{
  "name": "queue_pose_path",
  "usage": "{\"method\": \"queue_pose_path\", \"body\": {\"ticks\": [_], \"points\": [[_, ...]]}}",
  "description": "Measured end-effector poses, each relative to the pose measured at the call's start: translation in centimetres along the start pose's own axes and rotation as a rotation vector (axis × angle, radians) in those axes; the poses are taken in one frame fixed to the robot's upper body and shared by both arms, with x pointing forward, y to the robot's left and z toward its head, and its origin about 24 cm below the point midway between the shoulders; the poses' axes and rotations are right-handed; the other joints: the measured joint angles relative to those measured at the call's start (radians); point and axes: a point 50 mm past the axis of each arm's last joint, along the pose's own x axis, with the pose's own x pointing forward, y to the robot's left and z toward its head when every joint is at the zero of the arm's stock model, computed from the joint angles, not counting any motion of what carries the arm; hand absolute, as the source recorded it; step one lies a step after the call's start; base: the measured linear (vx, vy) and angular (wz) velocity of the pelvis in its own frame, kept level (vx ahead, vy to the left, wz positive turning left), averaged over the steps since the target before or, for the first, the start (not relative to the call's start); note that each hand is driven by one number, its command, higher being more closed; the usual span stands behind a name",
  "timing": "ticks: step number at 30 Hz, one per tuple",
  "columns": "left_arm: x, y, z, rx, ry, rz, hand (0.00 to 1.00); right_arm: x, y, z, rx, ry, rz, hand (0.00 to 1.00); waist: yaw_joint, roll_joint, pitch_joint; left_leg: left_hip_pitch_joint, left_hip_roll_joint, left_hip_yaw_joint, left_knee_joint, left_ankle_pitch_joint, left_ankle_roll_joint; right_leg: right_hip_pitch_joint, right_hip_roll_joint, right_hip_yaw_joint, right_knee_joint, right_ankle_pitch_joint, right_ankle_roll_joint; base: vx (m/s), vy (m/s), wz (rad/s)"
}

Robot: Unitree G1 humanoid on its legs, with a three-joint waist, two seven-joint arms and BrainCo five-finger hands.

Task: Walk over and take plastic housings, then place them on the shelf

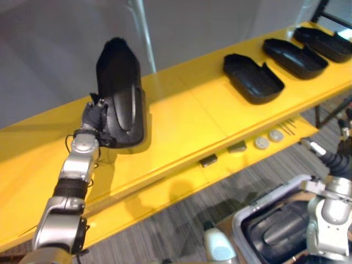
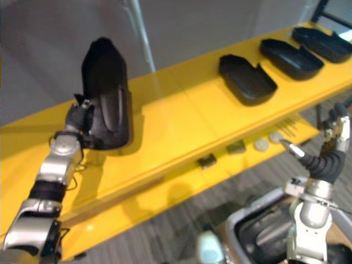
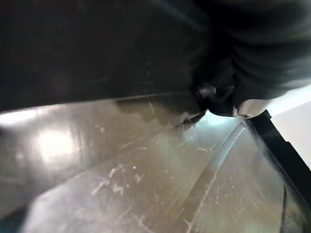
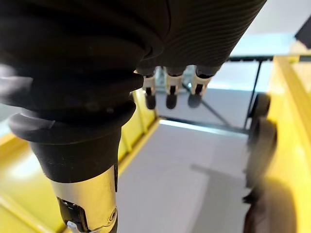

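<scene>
no legible text, labels, numbers or signs on plastic housings (image 1: 121, 93) or shelf (image 1: 181, 121).

I am looking at what is reading as a factory or assembly workshop. A long yellow metal shelf (image 1: 181, 110) is running across the view, and black plastic housings (image 1: 253, 77) are lying on it in a row like production parts. Small round discs (image 1: 262, 143) and dark blocks (image 1: 208, 160) are sitting on its lower ledge. A grey bin (image 1: 237, 231) holding more dark moulded parts is standing on grey ribbed flooring (image 1: 165, 225), and a plain grey partition (image 1: 55, 44) is closing off the back.
</scene>
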Motion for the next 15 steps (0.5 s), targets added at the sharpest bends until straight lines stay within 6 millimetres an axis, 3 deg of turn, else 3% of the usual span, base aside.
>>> {"method": "queue_pose_path", "body": {"ticks": [9, 15], "points": [[0.7, 0.7, 0.4, -0.211, 0.120, 0.144, 1.00, -0.6, -0.2, 0.3, -0.011, 0.006, 0.035, 0.00, -0.061, 0.012, 0.069, -0.025, -0.023, 0.056, 0.006, -0.002, 0.001, -0.085, 0.004, 0.060, 0.065, -0.013, 0.003, -0.02, 0.005, -0.19], [0.9, 1.6, 1.3, -0.369, 0.103, 0.191, 1.00, -0.3, -0.5, 1.9, 0.034, -0.050, 0.046, 0.00, -0.089, 0.044, 0.101, -0.062, -0.024, 0.090, 0.041, -0.018, 0.004, -0.143, 0.009, 0.086, 0.115, -0.030, 0.006, -0.02, -0.016, -0.08]]}}
